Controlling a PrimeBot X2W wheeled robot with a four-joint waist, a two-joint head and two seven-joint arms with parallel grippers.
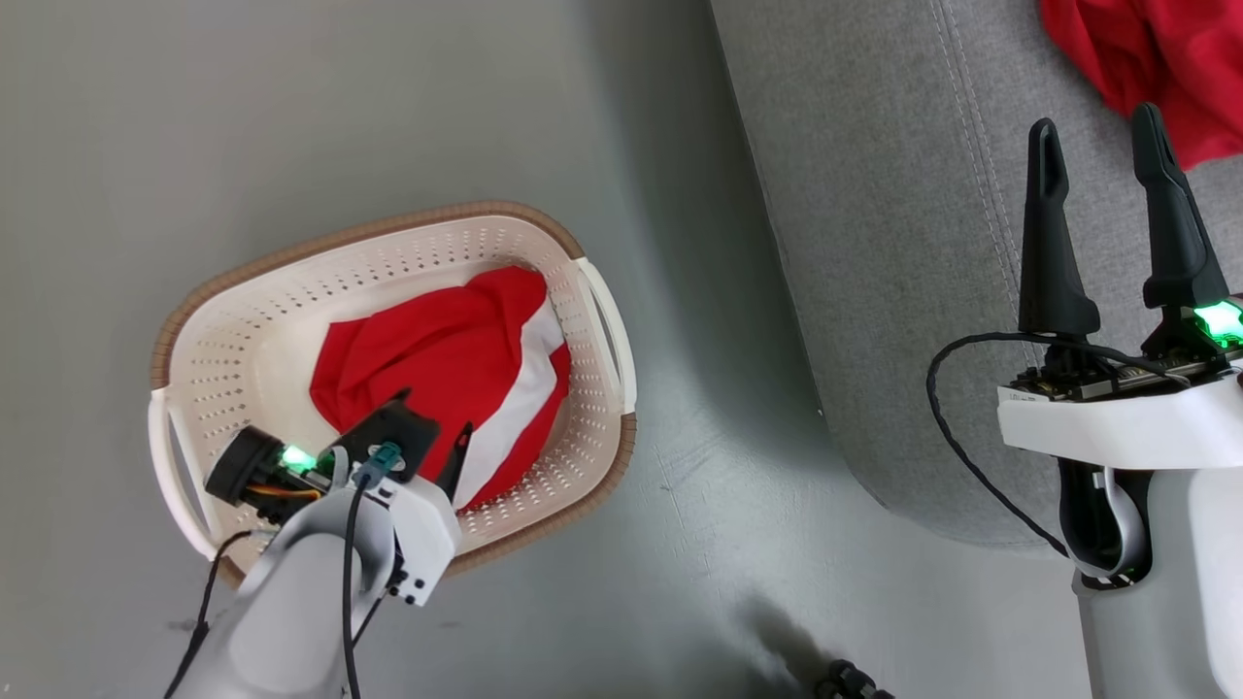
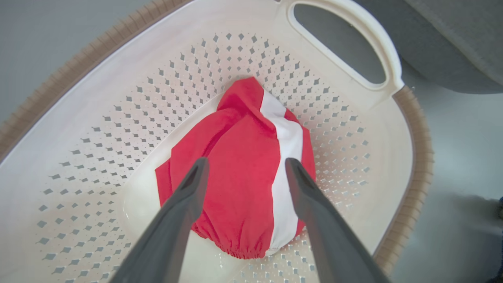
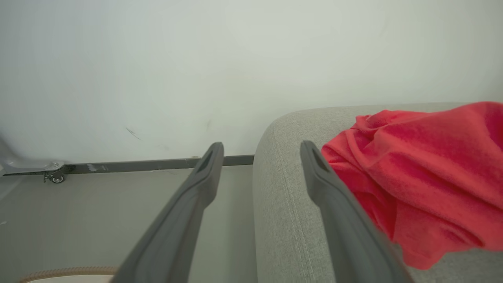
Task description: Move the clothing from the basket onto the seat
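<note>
- Clothing, first piece [image 2: 243, 157]: red with a white panel, bunched on the bottom of the basket [image 2: 118, 98], straight ahead of the left gripper [image 2: 246, 162] and framed between its two fingers.
- Left gripper: jaws spread wide with nothing in them. It points down into the basket, and whether the tips touch the fabric cannot be told.
- Second piece [image 3: 428, 169]: crumpled red cloth on the seat [image 3: 283, 204], just off the right-hand finger of the right gripper [image 3: 262, 146].
- Right gripper: jaws wide apart and empty, above the seat's rounded edge, with grey floor [image 3: 118, 212] to its left.
- Basket: stands on the floor below the left gripper, apart from the seat.
</note>
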